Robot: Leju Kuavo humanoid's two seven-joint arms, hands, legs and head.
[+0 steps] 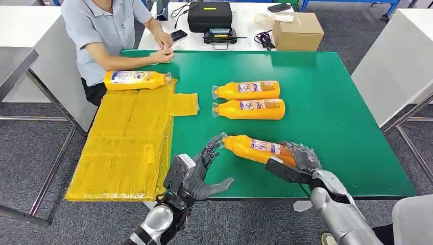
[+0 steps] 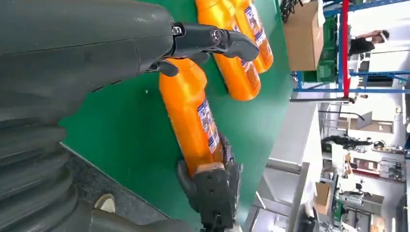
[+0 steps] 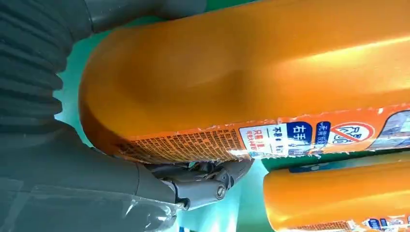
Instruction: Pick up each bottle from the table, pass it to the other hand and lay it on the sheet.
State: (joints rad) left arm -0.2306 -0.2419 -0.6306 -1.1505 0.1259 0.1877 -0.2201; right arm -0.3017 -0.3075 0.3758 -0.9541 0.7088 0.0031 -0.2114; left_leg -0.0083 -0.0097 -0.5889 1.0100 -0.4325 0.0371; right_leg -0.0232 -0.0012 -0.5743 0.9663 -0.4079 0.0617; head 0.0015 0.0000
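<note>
My right hand (image 1: 298, 161) grips an orange bottle (image 1: 255, 148) by its base end and holds it just above the green table (image 1: 327, 102), cap pointing left. The right wrist view shows that bottle (image 3: 241, 72) close up, with fingers (image 3: 193, 181) under it. My left hand (image 1: 201, 171) is open, its fingertips at the bottle's neck and its thumb spread away. In the left wrist view the fingers (image 2: 212, 41) reach over the neck of the bottle (image 2: 193, 116). Two more orange bottles (image 1: 247, 90) (image 1: 250, 108) lie side by side further back. Another bottle (image 1: 135, 80) lies on the yellow sheet (image 1: 127, 143).
A person (image 1: 102, 30) sits at the far left corner with hands resting on the table edge. Behind the green table are a cardboard box (image 1: 297, 31) and a black case (image 1: 209, 15). White tables stand to either side, and the yellow sheet overhangs the left edge.
</note>
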